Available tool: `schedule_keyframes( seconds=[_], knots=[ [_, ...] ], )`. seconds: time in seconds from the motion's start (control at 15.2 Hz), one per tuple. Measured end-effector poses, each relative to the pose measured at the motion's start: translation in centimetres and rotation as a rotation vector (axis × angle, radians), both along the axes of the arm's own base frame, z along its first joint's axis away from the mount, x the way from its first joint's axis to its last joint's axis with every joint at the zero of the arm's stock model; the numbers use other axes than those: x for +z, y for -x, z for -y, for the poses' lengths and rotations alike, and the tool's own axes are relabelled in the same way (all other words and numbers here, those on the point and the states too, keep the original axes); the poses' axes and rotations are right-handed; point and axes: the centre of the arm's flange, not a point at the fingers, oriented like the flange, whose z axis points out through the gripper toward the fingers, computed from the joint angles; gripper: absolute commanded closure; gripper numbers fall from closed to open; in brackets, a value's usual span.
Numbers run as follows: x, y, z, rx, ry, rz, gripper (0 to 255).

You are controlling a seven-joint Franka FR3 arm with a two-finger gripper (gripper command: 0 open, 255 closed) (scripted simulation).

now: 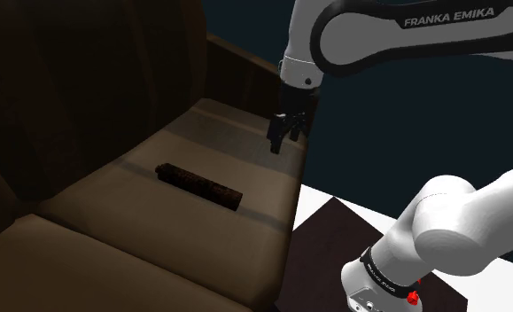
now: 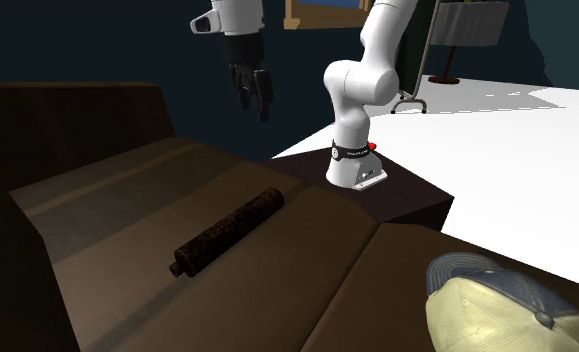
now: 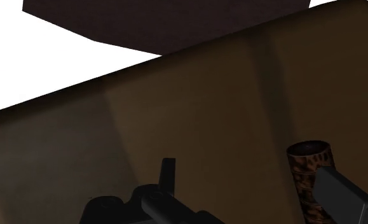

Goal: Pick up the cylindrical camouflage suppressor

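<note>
Sofa (image 1: 86, 222), brown and dim, takes up the shoulder view's left. On its seat the suppressor (image 1: 199, 184) lies flat on its side, a dark mottled cylinder, touched by nothing. Further right the white arm (image 1: 396, 35) hangs the black jaws above the sofa's outer seat edge, pointing down. In the wrist view their fingers (image 3: 168, 175) stand wide apart with nothing between them. A dark stand (image 1: 334, 230) sits just beside the sofa. In the second exterior view a pale cap (image 2: 477, 310) rests on the sofa.
</note>
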Motion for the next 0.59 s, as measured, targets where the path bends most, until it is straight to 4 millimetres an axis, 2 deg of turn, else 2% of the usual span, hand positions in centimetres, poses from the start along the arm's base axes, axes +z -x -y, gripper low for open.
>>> schedule_keyframes(
  seconds=[0.59],
  knots=[
    [-6.0, -4.7, -8.3, 0.124, -0.015, 0.063, 0]
  ],
)
